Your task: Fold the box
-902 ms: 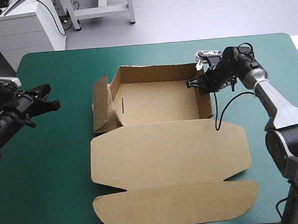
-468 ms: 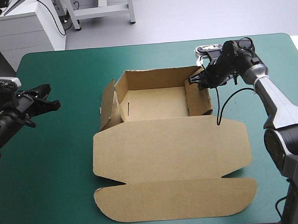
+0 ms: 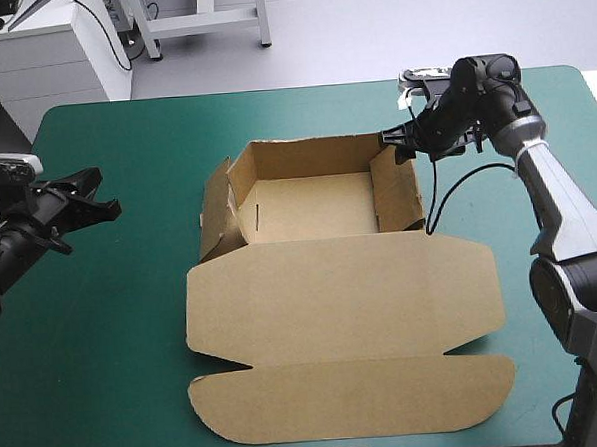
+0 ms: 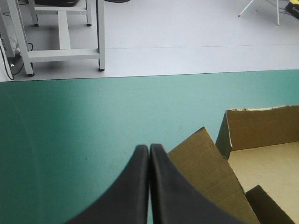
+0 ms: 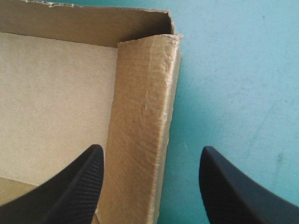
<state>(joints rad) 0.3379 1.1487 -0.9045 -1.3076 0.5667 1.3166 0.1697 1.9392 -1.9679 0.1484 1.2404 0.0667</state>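
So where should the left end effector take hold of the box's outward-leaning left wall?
Probably best to take the left wall by its free upper edge, coming from the table's left side. It leans outward, untucked, so that thin edge faces the left end effector, which is shut and must first open to straddle it.

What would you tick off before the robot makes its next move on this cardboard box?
1. Right gripper open, one finger on each side of the upright right wall of the box: ok.
2. Contact with that wall: cannot tell.
3. Far wall upright: ok.
4. Left wall leans outward, not tucked: not ok.
5. Left gripper shut, off to the box's left, holding nothing: ok.
6. Lid flat on the table, out of the way: ok.
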